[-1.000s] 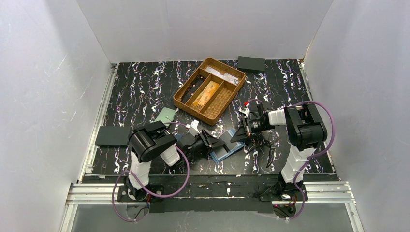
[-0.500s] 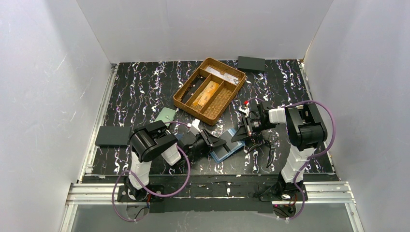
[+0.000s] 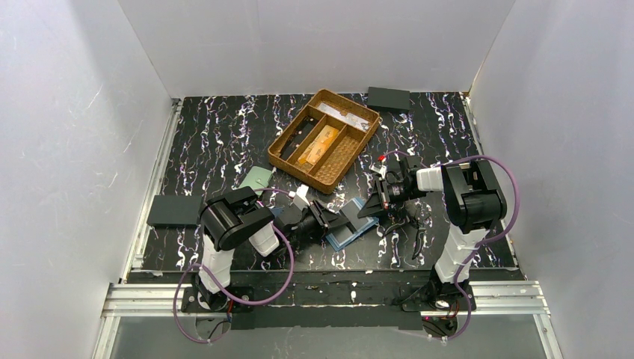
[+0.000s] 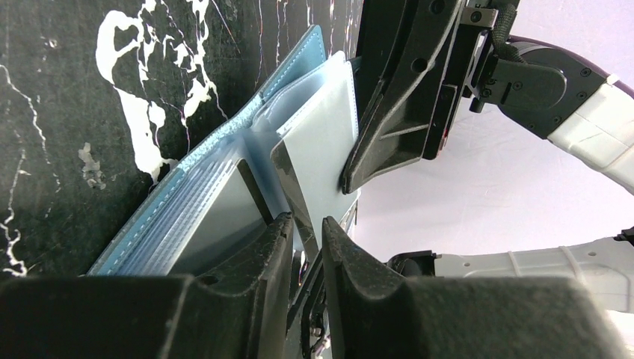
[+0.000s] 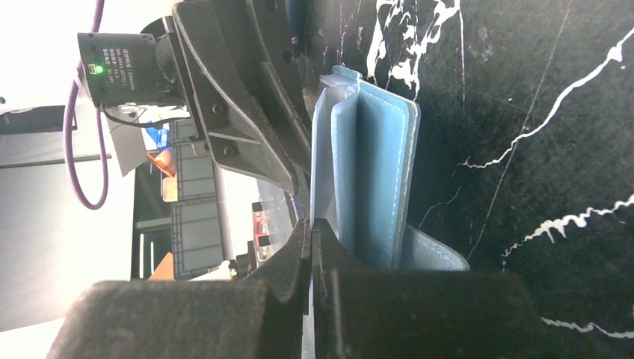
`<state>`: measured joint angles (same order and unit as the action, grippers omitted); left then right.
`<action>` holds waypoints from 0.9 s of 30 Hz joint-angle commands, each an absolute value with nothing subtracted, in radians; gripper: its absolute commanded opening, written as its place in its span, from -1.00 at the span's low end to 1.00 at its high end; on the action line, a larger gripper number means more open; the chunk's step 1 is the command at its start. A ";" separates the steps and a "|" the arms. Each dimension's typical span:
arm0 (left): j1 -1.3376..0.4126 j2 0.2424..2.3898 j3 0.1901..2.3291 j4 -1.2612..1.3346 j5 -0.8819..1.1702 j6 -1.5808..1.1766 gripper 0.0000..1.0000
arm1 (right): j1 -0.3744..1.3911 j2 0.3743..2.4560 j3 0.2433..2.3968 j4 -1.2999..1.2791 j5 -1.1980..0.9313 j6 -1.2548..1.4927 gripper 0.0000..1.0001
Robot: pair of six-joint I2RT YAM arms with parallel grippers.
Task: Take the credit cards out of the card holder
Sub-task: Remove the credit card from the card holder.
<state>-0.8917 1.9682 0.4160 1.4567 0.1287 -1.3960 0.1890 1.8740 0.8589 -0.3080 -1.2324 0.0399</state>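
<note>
Apparently only the right gripper [image 5: 311, 224] pinches the card holder [image 5: 374, 172].

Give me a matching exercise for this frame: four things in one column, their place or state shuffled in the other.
Things:
1. card holder
2. wicker tray
3. pale green wallet
4. right gripper

Place or state:
a. far centre, split into compartments
b. pinched shut on a page of the blue holder
c. standing open, pages fanned
d. lying flat, left of the tray's near corner

Pairs: 1-c, 2-a, 3-d, 4-b
</note>
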 commanded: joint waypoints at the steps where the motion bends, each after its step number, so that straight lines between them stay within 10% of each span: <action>1: -0.886 1.936 0.416 1.453 0.141 -1.375 -0.64 | 0.183 1.878 0.853 -0.287 -1.249 0.067 -0.97; 18: -0.885 1.967 0.433 1.454 0.146 -1.396 -0.51 | 0.184 1.879 0.866 -0.332 -1.375 0.030 -0.97; 27: -0.885 1.945 0.428 1.457 0.139 -1.387 -0.86 | 0.192 1.894 0.879 -0.370 -1.337 0.003 -0.97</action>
